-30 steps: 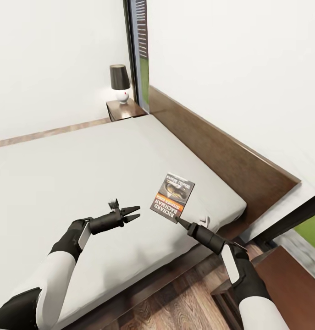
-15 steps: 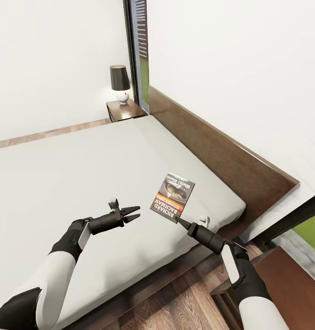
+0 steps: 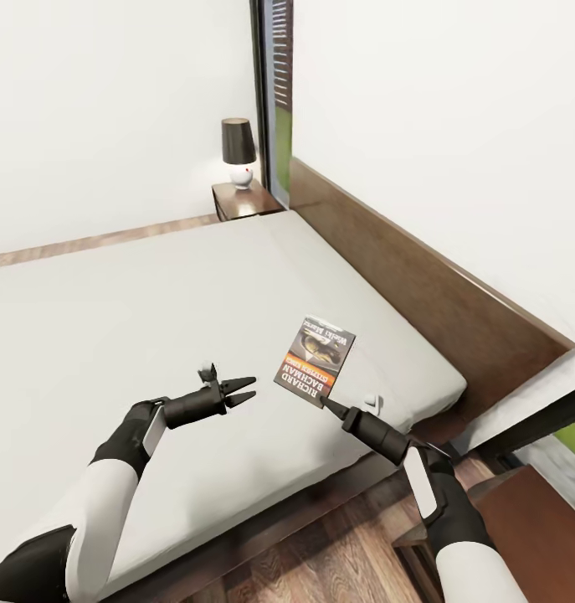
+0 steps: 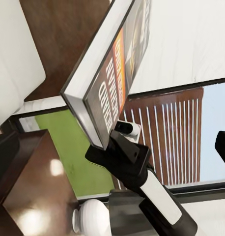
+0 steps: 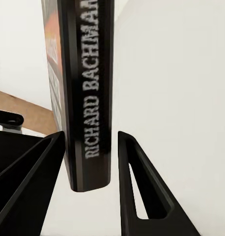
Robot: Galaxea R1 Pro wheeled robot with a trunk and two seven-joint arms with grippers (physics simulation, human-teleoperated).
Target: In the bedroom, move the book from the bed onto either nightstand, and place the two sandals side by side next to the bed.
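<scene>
Richard Bachman paperback with the dark photo cover and orange band (image 3: 315,359) is up off the off-white mattress of the low dark-framed bed (image 3: 153,310), held by its lower corner in your right gripper (image 3: 324,404). Your right wrist view shows the black spine (image 5: 88,98) standing between the two black fingers (image 5: 137,191), one flush against it, the other with a sliver of gap. Your left gripper (image 3: 247,389) hovers over the mattress just beside the book with its fingers parted and nothing between them. At the far end of the headboard sits a glossy reddish-brown nightstand (image 3: 245,200) carrying a black-shaded lamp with a white round base (image 3: 238,152); another nightstand (image 3: 530,528) is near your right arm.
</scene>
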